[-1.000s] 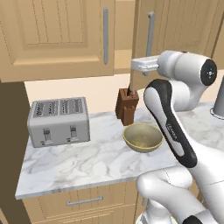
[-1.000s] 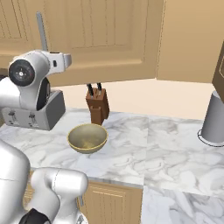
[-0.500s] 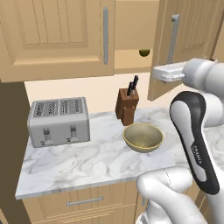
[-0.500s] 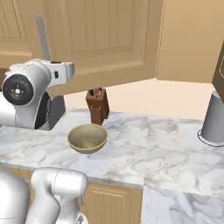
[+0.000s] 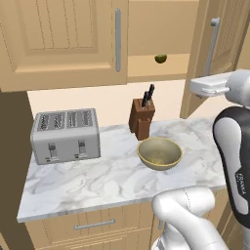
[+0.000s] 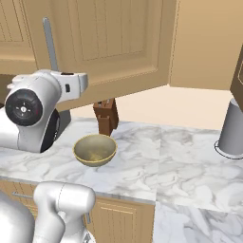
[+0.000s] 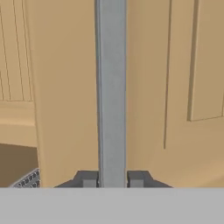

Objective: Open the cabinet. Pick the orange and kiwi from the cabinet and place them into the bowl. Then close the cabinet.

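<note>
Your hand (image 7: 112,181) is closed on the vertical grey bar handle (image 7: 112,87) of the light-wood panelled cabinet's (image 5: 63,44) swung-open right door (image 5: 222,53), the tan round bowl (image 5: 159,154) on the marble worktop (image 5: 97,176) below it.

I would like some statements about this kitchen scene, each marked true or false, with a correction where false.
1. The gripper is shut on a cabinet door handle. True.
2. The bowl holds the kiwi. False: the bowl is empty; the kiwi lies on the cabinet shelf.
3. The right cabinet door is swung open. True.
4. The knife block stands to the left of the toaster. False: it stands to the right of the toaster, behind the bowl.
5. The left cabinet door is shut. True.
</note>
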{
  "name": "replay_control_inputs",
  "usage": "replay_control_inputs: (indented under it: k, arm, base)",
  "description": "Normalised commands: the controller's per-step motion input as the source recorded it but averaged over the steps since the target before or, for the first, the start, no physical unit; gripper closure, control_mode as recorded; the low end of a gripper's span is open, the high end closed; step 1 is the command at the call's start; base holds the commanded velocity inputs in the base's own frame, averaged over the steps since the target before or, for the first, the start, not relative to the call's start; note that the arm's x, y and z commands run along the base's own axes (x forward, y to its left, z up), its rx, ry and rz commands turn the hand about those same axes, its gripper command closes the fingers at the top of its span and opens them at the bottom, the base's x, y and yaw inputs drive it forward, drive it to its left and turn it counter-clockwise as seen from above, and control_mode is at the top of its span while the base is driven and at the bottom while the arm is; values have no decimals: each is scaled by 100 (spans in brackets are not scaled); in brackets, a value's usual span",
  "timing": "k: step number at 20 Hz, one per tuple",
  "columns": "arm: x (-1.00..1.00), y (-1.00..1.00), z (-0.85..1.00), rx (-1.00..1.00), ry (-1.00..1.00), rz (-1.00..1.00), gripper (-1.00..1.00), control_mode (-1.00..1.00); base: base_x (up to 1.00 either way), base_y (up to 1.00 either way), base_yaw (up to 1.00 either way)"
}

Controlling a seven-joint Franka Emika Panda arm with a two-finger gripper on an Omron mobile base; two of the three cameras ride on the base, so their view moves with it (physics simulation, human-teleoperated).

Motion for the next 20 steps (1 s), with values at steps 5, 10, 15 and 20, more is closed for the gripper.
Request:
replay_control_inputs:
  k: [5,10,15,20]
  arm:
    - [-5,0,0,0,0,0,-100,-100]
    - [-37,-9,0,0,0,0,-100,-100]
    - [-52,-1,3,-6,0,0,-100,-100]
    - [-58,13,11,-8,0,-15,-100,-100]
  base:
    - [0,0,0]
    - [0,0,0]
    - [0,0,0]
    - [0,0,0]
